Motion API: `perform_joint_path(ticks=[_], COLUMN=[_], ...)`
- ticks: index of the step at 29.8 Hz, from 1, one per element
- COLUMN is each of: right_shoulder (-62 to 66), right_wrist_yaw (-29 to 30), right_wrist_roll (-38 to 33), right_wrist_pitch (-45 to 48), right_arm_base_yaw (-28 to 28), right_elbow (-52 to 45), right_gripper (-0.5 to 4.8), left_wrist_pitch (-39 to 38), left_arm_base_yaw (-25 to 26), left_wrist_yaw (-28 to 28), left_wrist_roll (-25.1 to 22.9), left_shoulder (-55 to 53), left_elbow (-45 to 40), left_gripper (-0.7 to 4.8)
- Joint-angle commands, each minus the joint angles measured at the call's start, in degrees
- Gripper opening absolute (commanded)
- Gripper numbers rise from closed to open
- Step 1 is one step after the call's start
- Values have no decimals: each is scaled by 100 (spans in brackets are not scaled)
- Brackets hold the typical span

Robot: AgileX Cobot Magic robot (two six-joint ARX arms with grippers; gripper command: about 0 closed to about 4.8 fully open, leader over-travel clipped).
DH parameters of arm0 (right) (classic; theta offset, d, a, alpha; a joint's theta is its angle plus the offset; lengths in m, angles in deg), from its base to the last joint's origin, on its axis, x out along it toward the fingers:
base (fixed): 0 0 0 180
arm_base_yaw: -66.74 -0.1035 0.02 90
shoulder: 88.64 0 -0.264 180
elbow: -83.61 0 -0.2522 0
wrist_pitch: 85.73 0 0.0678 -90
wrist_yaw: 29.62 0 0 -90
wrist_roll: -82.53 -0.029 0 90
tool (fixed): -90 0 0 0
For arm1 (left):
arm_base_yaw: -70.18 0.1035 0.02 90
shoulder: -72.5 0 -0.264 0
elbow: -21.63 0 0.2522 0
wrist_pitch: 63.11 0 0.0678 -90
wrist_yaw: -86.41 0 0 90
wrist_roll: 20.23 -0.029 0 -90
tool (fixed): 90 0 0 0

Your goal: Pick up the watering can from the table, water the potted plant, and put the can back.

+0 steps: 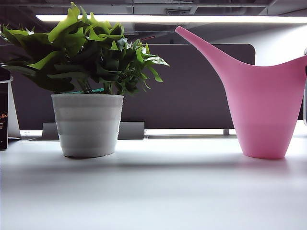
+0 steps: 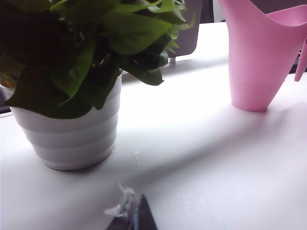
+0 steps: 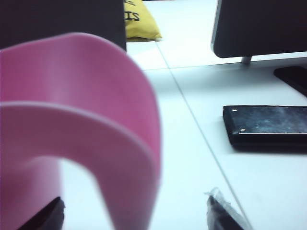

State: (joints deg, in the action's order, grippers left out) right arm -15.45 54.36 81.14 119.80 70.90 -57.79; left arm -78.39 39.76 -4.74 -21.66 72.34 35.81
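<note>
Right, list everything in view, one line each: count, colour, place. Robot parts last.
can: one, pink, upright on the table at the right of the exterior view, spout towards the plant, apart from it.
plant: one, dark and lime green, in the pot.
pot: one, white, ribbed, on the table at the left.
table: one, white-grey, under everything.
panel: one, dark, behind the table.
black slab: one, flat on the table beyond the can's handle, in the right wrist view.
yellow bag: one, far back, partly cut off.
left pincer: only a dark tip shows, low over the table near the pot; state unclear.
right pincer: open, fingers either side of the can's handle, not closed on it.
</note>
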Motion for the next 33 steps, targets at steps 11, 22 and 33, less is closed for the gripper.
perform_joint_path(ticks=[11,22,33], right_shoulder=[1585,1976,1733], right_wrist_yaw=[197,485,767], right_wrist_roll=[13,20,-184], right_wrist_pitch=[1893,2352,2483], right_arm_base_yaw=[240,284,286], right_elbow=[44,378,396], right_gripper=[378,150,-6], left_wrist_pitch=[33,33,33], left_arm_base_yaw=[9,11,17], left_wrist_yaw=[-13,-15,-15], left_wrist_roll=[15,15,15], left_shoulder=[-7,-7,-7], left_elbow=[4,7,7], left_gripper=[-5,-5,-5])
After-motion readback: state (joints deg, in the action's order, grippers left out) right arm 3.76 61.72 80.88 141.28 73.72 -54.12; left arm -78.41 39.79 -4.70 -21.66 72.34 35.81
